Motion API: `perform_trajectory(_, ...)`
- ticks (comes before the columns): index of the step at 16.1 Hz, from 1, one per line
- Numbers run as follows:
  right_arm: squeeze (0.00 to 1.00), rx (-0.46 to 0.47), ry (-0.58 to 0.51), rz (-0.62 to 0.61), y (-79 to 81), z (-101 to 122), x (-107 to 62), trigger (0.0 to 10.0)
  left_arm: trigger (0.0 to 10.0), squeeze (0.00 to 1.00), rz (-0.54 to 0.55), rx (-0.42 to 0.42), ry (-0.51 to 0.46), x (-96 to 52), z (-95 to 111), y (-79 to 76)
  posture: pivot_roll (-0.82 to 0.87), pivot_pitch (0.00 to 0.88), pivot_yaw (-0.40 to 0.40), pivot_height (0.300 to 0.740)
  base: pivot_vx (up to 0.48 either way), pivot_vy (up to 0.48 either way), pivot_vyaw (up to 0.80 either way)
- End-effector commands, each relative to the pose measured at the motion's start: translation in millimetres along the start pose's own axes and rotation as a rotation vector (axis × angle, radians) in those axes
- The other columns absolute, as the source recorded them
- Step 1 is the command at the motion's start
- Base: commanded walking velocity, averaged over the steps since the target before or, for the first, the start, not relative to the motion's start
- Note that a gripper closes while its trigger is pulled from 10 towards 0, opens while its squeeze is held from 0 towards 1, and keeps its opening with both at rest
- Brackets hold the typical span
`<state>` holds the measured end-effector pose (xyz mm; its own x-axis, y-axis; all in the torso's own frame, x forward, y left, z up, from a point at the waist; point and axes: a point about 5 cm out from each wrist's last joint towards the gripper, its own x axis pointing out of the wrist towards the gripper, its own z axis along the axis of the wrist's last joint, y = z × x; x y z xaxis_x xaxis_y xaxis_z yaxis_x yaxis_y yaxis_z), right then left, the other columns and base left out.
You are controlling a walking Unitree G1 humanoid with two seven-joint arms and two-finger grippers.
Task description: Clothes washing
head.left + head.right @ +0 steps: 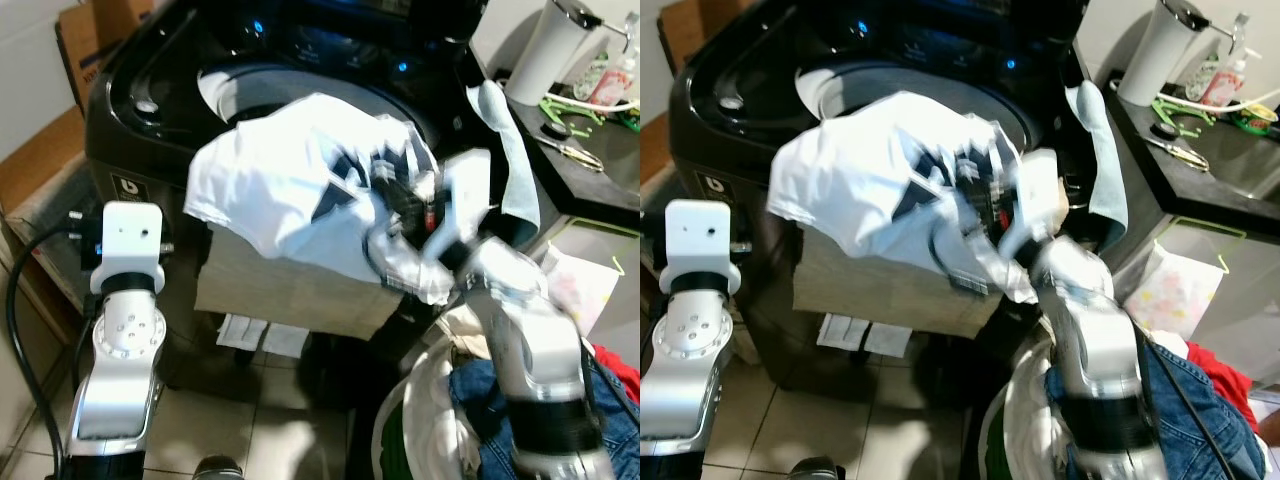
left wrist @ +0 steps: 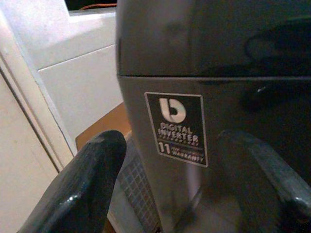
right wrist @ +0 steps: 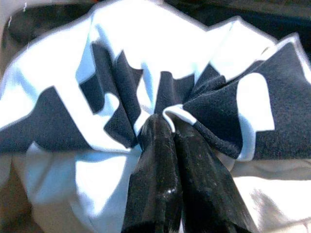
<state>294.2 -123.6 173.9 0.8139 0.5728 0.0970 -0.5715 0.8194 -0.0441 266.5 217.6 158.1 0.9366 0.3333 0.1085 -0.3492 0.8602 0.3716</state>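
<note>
- While the washer (image 1: 150, 120) stands open, its drum mouth (image 1: 250, 90) sits at about 11 o'clock from the right gripper, partly hidden by the cloth
- White shirt (image 1: 270, 180) with dark lettering hangs bunched over the washer's front edge, between the drum and the basket, carried and not yet inside
- Laundry basket (image 1: 400, 420) at 5 o'clock on the floor holds jeans (image 1: 480, 400) and other clothes yet to load
- Blue cloth (image 1: 510, 150) is draped on the washer's right corner, at 2 o'clock from the shirt
- Right gripper (image 3: 167, 128) has its fingers pinched together on a fold of the shirt, right at the print
- Left gripper (image 2: 194, 160) is low at 8 o'clock beside the washer's front, near its label, fingers spread and holding nothing
- Risk, as I judge it: the pinch takes only one small fold, so the shirt could slip free; the trailing hem may also catch the rim and leave part hanging outside the drum
</note>
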Motion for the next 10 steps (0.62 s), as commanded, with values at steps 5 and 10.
perform_trajectory(5, 0.0, -0.01, 0.225, -0.098, -2.3, -84.3, -64.9, 10.0, 10.0, 0.0, -0.118, 0.011, 0.023, -41.6, -36.2, -21.9, 0.19, 0.0, -0.152, 0.74, 0.0, 0.0, 0.0)
perform_trajectory(10, 0.0, -0.031, 0.181, -0.107, -2.2, -87.0, -72.5, 10.0, 10.0, 0.0, -0.143, -0.003, -0.01, -49.7, -41.2, -20.5, 0.2, 0.0, -0.154, 0.74, 0.0, 0.0, 0.0)
